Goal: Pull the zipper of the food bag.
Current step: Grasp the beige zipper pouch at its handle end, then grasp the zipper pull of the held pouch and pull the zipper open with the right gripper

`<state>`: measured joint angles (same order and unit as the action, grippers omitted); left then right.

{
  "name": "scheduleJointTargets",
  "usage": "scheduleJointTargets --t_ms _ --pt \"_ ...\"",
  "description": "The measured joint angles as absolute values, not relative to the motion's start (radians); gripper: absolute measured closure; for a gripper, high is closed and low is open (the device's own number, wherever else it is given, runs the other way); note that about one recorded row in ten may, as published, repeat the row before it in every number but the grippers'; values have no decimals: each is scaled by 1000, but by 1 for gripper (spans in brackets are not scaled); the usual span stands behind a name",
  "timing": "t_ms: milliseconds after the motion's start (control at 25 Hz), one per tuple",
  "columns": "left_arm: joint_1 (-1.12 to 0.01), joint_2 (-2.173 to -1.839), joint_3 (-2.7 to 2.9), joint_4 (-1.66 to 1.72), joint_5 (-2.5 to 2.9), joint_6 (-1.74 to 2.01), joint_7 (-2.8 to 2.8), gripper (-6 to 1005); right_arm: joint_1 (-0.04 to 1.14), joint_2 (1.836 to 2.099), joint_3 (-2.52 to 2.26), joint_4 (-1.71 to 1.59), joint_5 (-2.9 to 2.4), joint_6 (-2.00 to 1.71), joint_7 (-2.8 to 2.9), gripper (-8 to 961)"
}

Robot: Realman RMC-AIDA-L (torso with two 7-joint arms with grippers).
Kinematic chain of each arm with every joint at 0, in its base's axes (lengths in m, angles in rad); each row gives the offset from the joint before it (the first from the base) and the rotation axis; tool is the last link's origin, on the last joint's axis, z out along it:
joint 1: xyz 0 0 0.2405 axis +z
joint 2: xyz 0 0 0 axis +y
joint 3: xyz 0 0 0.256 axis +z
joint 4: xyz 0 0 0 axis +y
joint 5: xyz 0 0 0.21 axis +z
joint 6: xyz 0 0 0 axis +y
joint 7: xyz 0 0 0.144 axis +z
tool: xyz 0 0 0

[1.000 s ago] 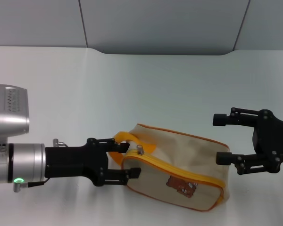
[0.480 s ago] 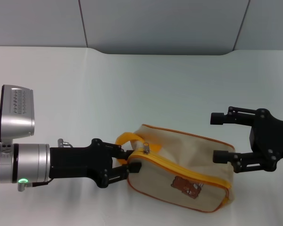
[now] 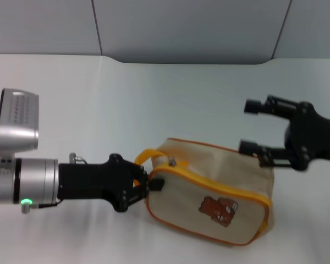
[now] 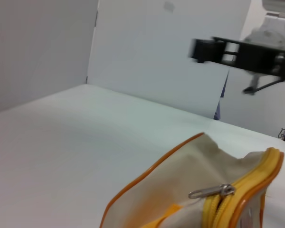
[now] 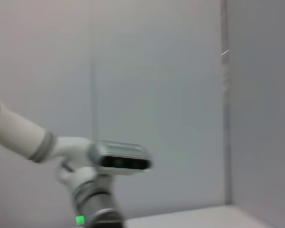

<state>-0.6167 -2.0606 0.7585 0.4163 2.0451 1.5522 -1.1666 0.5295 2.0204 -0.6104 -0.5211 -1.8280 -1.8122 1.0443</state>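
I am seeing the food bag (image 3: 212, 201) sitting on the white table (image 3: 154, 110), close to the robot and a bit to its right. My left gripper (image 3: 144, 187) is pinching the bag's left end, its jaws squeezed tight just below the orange handle (image 3: 146, 158). The zipper (image 4: 237, 194) is running along the top edge, and its silver pull tab (image 4: 211, 191) is lying flat beside my left gripper. Farther back, my right gripper (image 3: 256, 126) is hanging over the bag's right end with its jaws wide apart, holding nothing.
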Motion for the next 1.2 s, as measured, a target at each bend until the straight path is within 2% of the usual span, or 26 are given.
scheduleJointTargets --t_ms 120,240,440,640,1080,1200 --pt "-629 -2051 750 433 2044 1565 -1166 924 537 2060 -601 -547 -1817 -1736 961 114" --pt "-639 -2043 732 464 2043 1588 -1172 935 553 2082 -613 -552 -1817 -1670 870 122" --pt "-657 -2025 698 504 2041 1640 -1180 938 589 2086 -627 -474 -1817 -1627 712 162" --pt "-677 -2017 695 516 2040 1646 -1191 941 612 2087 -651 -420 -1820 -1602 603 332" --pt "-696 -2020 695 521 2040 1648 -1199 944 665 2091 -713 -325 -1816 -1520 495 577" --pt "-701 -2023 696 529 2040 1648 -1208 945 680 2092 -708 -292 -1811 -1518 455 688"
